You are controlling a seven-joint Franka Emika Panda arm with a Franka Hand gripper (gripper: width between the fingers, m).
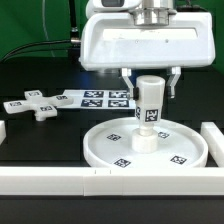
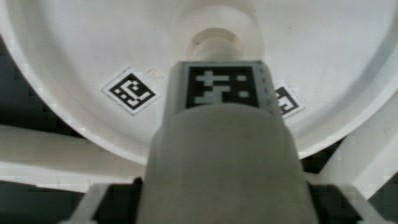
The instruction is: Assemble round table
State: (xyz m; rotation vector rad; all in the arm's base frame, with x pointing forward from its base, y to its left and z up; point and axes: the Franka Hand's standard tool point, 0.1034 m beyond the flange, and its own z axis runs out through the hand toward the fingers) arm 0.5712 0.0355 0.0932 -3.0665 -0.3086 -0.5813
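The short thick cylinder [image 1: 150,108] stands upright over the middle of the large rimmed disc [image 1: 110,148], and its lower end meets the central hub [image 1: 147,140]. My gripper [image 1: 150,88] is shut on the cylinder's upper part, one finger on each side. In the wrist view the cylinder [image 2: 222,150] fills the centre, with its tag facing the camera. The dark pads [image 2: 118,196] press on its flanks and the disc [image 2: 71,80] lies beyond it. The small cross-shaped piece [image 1: 30,105] lies flat at the exterior view's left.
The marker board [image 1: 95,98] lies flat behind the disc, between it and the cross-shaped piece. A long white bar [image 1: 60,182] runs along the front, another bar [image 1: 213,140] stands at the exterior view's right, and a bar end [image 1: 3,130] shows at the left.
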